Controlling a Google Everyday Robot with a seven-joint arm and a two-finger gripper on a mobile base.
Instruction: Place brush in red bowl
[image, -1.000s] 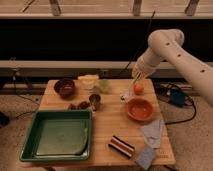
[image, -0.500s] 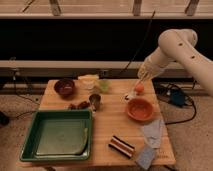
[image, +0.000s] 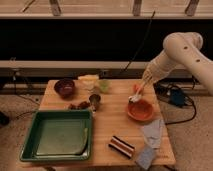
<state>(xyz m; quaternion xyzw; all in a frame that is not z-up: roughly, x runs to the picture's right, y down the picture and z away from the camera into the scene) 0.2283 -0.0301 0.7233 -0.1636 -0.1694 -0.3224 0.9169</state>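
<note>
On the wooden counter (image: 115, 127) the red bowl (image: 140, 110) sits right of centre, and the brush (image: 138, 91) hangs over its far left rim — long axis slanting, dark head (image: 133, 99) lowest and just above the rim, white handle rising up and right into the gripper (image: 146, 80). The jaws are opening at the handle's upper end, though the grip itself is hard to make out. The drop seems to need a small shift rightward, toward the bowl's middle. The arm (image: 182, 50) is cut off at the right edge.
</note>
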